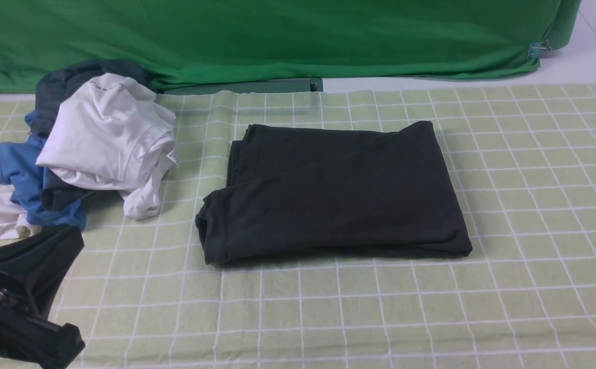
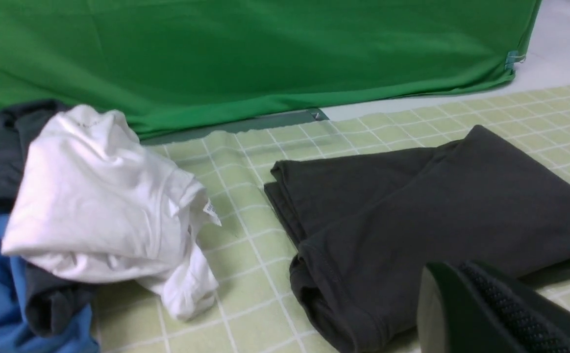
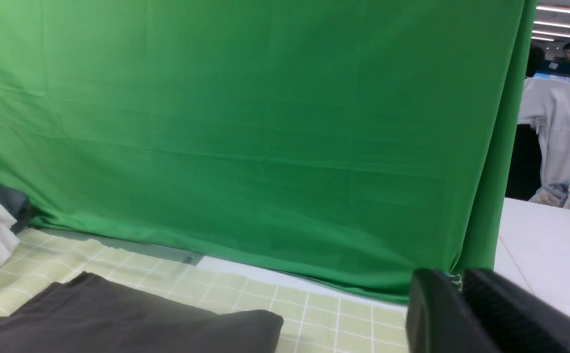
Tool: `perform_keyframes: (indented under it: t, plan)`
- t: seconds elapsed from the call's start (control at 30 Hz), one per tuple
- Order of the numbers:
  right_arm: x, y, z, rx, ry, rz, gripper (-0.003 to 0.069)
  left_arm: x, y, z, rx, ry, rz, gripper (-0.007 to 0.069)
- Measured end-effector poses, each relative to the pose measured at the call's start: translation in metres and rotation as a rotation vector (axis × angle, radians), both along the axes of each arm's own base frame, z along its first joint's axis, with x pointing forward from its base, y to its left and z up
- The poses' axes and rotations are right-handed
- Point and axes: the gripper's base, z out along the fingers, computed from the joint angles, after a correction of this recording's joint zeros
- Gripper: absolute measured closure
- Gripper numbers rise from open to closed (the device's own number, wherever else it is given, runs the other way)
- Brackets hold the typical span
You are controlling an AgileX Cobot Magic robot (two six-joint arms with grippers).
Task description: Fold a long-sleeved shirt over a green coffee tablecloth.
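The black long-sleeved shirt (image 1: 336,189) lies folded into a flat rectangle in the middle of the pale yellow-green checked tablecloth (image 1: 533,169). Its print and neck label are hidden in the folds. My left gripper (image 1: 69,245) hovers at the near left, clear of the shirt. In the left wrist view the left gripper (image 2: 454,274) hangs just off the shirt's (image 2: 436,206) near edge, jaws together and empty. My right arm is outside the front view. Its wrist view shows the right gripper (image 3: 456,283) shut on nothing, off the shirt's (image 3: 133,321) far corner.
A pile of other clothes sits at the far left: a white shirt (image 1: 108,133), a blue garment (image 1: 18,171) and a dark grey one (image 1: 67,82). A plain bright green backdrop (image 1: 277,36) hangs along the table's far edge.
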Motion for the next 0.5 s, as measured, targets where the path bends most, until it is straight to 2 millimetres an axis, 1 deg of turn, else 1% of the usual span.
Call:
perform_keyframes:
  t: [0.2,0.33,0.43,0.5]
  plan:
    - [0.000,0.000,0.000,0.000,0.000,0.000,0.0549,0.000,0.000,0.002,0.011,-0.026,-0.003,0.0611]
    - [0.000,0.000,0.000,0.000,0.000,0.000,0.0541,-0.003,0.004,-0.001,-0.012,-0.029,0.036,0.0611]
    - [0.000,0.000,0.000,0.000,0.000,0.000,0.0536,-0.009,0.012,-0.011,-0.045,-0.040,0.105,0.0611]
    - [0.000,0.000,0.000,0.000,0.000,0.000,0.0533,-0.015,0.018,-0.022,-0.055,-0.061,0.158,0.0611]
